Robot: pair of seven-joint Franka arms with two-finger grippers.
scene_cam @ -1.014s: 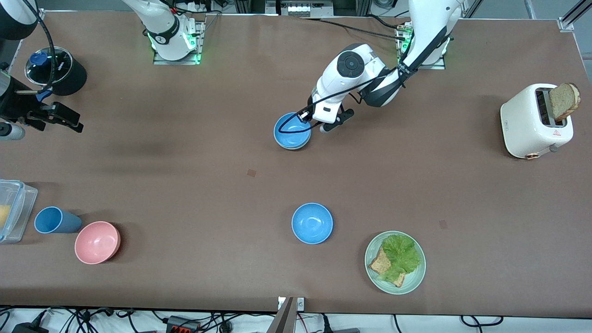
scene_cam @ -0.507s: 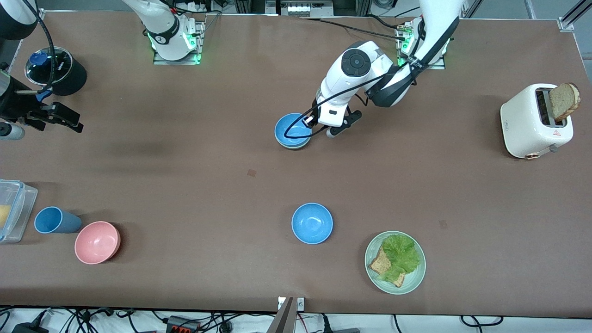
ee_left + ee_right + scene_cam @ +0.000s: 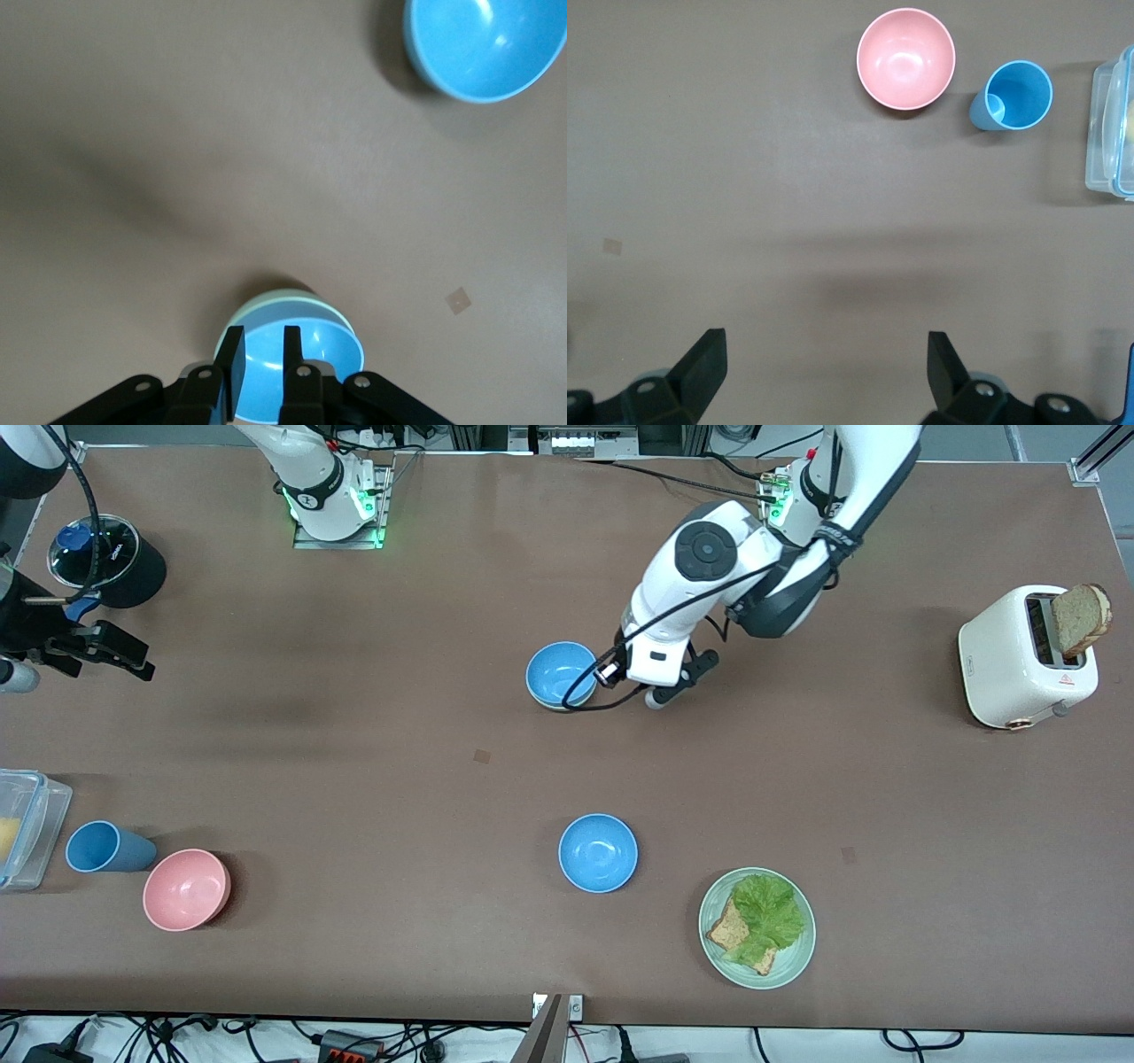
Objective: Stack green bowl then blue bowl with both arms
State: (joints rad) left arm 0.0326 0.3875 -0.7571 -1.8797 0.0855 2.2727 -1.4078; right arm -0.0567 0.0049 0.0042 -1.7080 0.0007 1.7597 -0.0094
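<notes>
Front view: the left gripper [image 3: 631,682] is covered from above by its own wrist housing, so its fingertips cannot be made out there. The green bowl [image 3: 560,703] shows only as a thin rim beneath the blue bowl [image 3: 561,674] sitting in it. The clear container [image 3: 25,828] at the right arm's end of the table is cut by the picture's edge, contents undetermined.

Left wrist view: the green bowl [image 3: 259,307] appears as a pale crescent only; the second blue bowl [image 3: 483,46] is cropped at the edge.

Right wrist view: the right gripper [image 3: 826,366] is cut off below its fingers; the container [image 3: 1112,124] is again cropped
</notes>
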